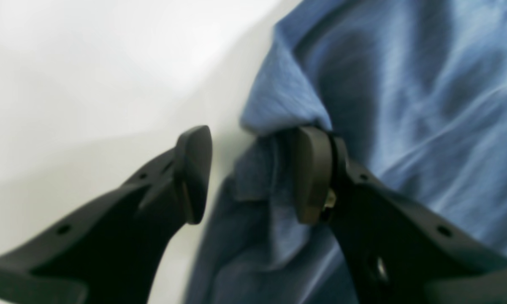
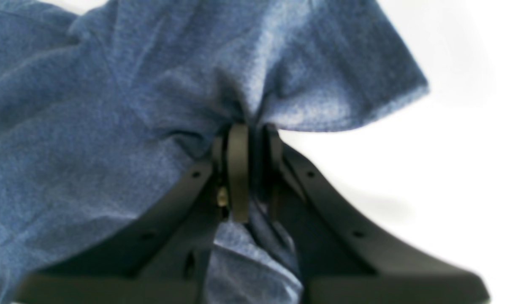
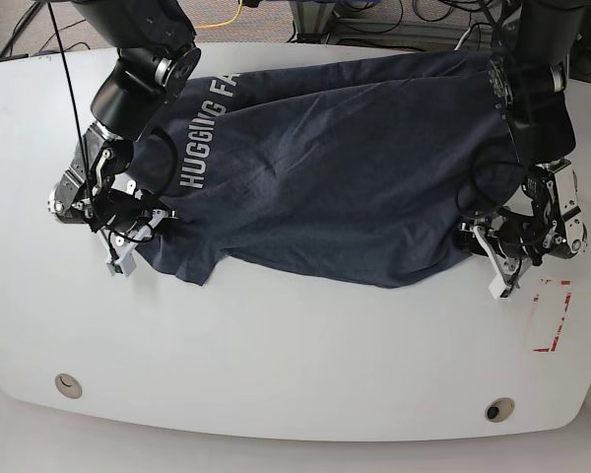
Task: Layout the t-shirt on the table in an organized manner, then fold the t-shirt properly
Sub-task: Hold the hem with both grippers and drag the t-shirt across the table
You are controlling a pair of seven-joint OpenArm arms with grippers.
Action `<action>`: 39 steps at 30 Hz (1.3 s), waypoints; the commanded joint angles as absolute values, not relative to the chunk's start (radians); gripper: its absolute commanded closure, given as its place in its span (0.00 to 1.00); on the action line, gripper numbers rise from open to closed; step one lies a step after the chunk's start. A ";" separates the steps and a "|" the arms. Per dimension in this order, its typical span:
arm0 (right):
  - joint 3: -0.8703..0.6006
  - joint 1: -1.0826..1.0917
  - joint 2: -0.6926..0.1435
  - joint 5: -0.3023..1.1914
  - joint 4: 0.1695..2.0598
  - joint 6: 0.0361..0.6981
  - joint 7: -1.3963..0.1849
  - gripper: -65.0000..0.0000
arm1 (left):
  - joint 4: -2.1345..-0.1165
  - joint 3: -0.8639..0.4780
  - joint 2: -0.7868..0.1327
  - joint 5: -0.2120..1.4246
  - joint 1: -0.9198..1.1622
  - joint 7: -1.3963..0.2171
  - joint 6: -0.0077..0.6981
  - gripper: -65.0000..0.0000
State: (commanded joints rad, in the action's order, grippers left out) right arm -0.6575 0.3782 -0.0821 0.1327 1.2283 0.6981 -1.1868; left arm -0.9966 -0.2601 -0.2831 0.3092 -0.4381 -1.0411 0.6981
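One t-shirt [image 3: 345,168], spread across one white worktop [image 3: 295,365]. Two arms, one at 9 o'clock and one at 3 o'clock. Two round holes [image 3: 68,385] in the worktop, at 7 and 5 o'clock. One red tape mark [image 3: 554,315] at 4 o'clock.

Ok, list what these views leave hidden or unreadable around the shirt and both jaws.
- Base view: the t-shirt's lettering is cut short past "HUGGING FA" by a fold.
- Base view: both jaws are too small and cluttered to read.
- Left wrist view: the left gripper is open, with blurred cloth by one pad.
- Right wrist view: the right gripper's pads hide part of the bunched cloth pinched between them.
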 joint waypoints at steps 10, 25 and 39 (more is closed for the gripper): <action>-0.657 0.378 -0.081 0.133 1.228 0.698 -1.187 0.92 | -1.040 -0.263 -0.283 0.309 -0.421 -1.069 0.698 0.55; -0.657 0.378 -0.081 0.133 1.228 0.698 -1.187 0.92 | -1.035 -0.259 -0.278 0.309 -0.420 -1.069 0.698 0.56; -0.657 0.378 -0.081 0.133 1.228 0.698 -1.187 0.92 | -1.038 -0.257 -0.225 0.309 -0.398 -1.070 0.698 0.78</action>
